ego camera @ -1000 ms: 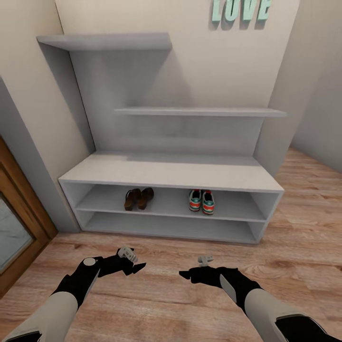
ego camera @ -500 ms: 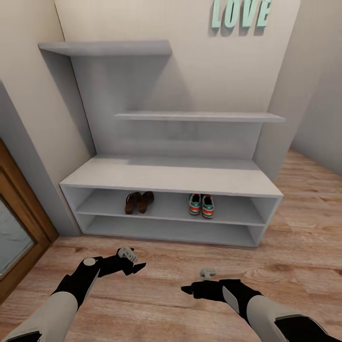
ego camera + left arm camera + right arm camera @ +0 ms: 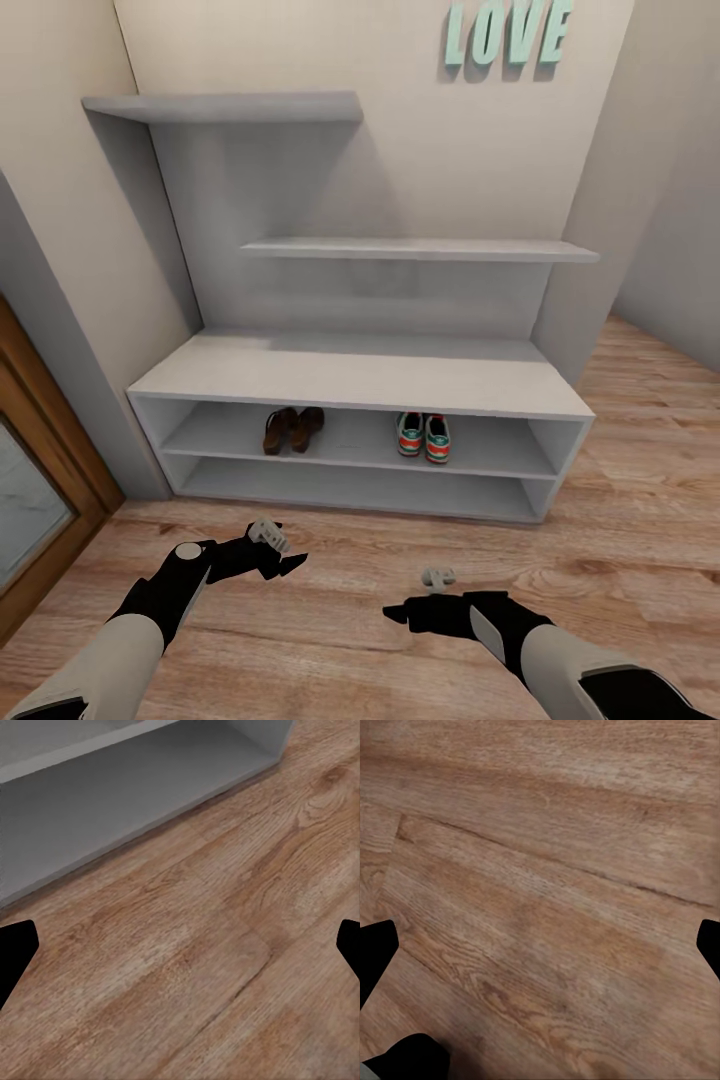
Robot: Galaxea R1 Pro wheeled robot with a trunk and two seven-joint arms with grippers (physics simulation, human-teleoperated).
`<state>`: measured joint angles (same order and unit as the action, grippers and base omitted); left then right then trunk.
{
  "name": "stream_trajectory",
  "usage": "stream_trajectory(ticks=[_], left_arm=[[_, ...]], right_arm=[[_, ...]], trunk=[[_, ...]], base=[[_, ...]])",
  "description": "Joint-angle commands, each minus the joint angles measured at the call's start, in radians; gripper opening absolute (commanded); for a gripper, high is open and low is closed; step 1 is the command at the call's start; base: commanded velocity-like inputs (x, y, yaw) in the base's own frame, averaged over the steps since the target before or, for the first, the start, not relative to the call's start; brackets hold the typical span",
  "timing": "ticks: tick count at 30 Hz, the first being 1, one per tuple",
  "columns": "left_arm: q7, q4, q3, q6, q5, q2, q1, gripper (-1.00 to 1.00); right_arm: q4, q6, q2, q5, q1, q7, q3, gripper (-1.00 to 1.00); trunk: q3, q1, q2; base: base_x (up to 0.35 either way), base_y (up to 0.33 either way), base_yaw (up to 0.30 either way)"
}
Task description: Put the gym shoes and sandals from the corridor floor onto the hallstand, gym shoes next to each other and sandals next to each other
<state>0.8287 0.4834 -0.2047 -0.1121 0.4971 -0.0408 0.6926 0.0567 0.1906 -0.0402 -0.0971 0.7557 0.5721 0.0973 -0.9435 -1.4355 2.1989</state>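
Gym shoes: the two gym shoes [image 3: 424, 436] stood side by side, touching, on the upper shelf row of the hallstand [image 3: 360, 370], right of its middle, red-orange heels facing out.
Sandals: the two sandals [image 3: 292, 429] sat together on the same shelf row, left of the middle, well apart from the sneakers; the pair was angled slightly, and the two seemed to touch or nearly so.
Hallstand: the low grey unit stood against the cream wall; its flat top and lower shelf row were bare, and two stepped grey wall shelves [image 3: 420, 249] rose above it.
Corridor floor: the wood-grain corridor floor [image 3: 330, 640] ran in front of the unit; the left wrist view showed planks with the unit's grey base edge [image 3: 112, 802].
Left gripper: the left gripper [image 3: 285, 565] hovered over the floor in front of the unit, jaws spread wide, holding nothing.
Right gripper: the right gripper [image 3: 398, 612] hung low over the planks nearer the robot, fingers parted and empty.
Surroundings: teal LOVE letters [image 3: 508, 32] were on the wall above; a wooden door frame [image 3: 50, 440] stood at the left.
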Motion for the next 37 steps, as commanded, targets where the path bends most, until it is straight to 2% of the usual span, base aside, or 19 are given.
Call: stream_trajectory(ticks=[1,37], left_arm=[[0.004,0.000,-0.007,-0.009,0.011,0.001,0.001,1.00],[0.004,0.000,-0.006,-0.009,0.011,0.002,0.001,1.00]], right_arm=[[0.002,0.007,0.000,-0.010,0.000,0.001,0.008,1.00],[0.001,0.007,0.000,-0.010,-0.001,0.001,0.008,1.00]], trunk=[[-0.001,0.000,0.000],[-0.001,0.000,0.000]], base=[[0.000,0.000,0.000],[0.000,0.000,0.000]])
